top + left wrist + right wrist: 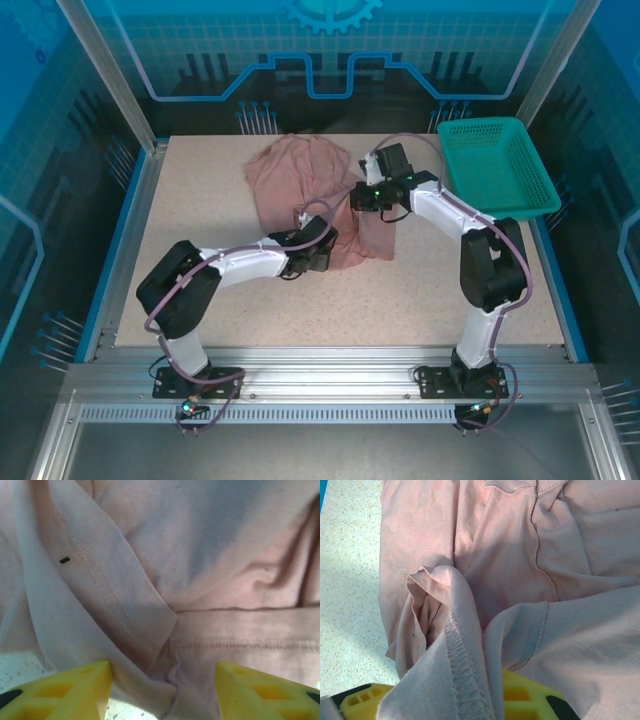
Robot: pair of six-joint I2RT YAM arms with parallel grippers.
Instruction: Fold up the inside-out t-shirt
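Speckled table (200, 200): open room near + left, basket (490, 160) at far-right corner. T-shirt (290, 175) bunched far-centre. My R gripper (362, 200) is clamped on its hem, L gripper (162, 680) jaws apart astride a fold.

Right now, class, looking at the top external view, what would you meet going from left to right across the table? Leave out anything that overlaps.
left arm's black elbow → inside-out t-shirt → teal mesh basket
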